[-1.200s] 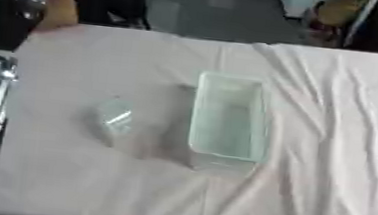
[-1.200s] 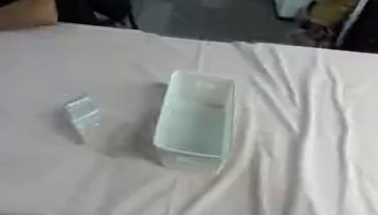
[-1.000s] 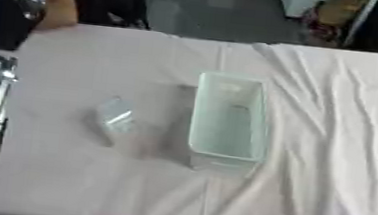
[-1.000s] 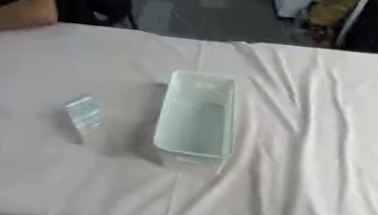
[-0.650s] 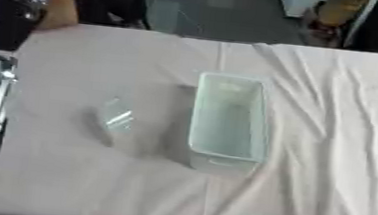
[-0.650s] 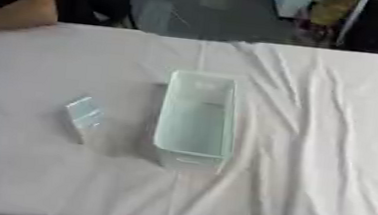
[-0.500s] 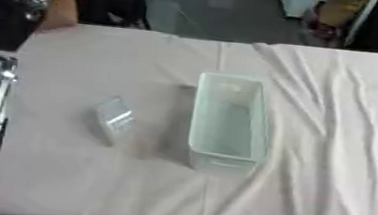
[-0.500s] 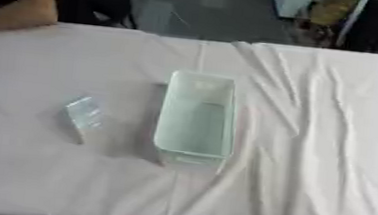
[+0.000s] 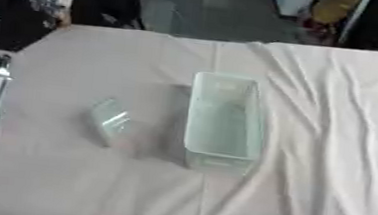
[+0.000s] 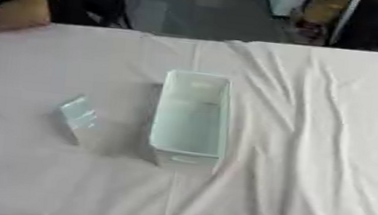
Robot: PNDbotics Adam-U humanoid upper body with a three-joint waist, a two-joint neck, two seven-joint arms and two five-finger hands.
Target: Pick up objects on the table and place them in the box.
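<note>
Nothing's really changed over the last second — the small clear object [image 10: 78, 113] sits where it was on the white cloth [image 10: 310, 157], just left of the empty translucent box [image 10: 189, 121]. The left hand's fingers are open; the right hand's don't show, so can't tell their state. Pickup not started yet.

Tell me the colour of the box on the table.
The box is clear with a pale green tint, best seen in the right eye view.

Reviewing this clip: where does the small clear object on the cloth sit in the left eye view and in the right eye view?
Left eye view: small clear object, left of centre, apart from the box on its left side.
Right eye view: farther toward the left edge, again left of the box.
Shared landmark: the box, long axis running away from the camera.
</note>
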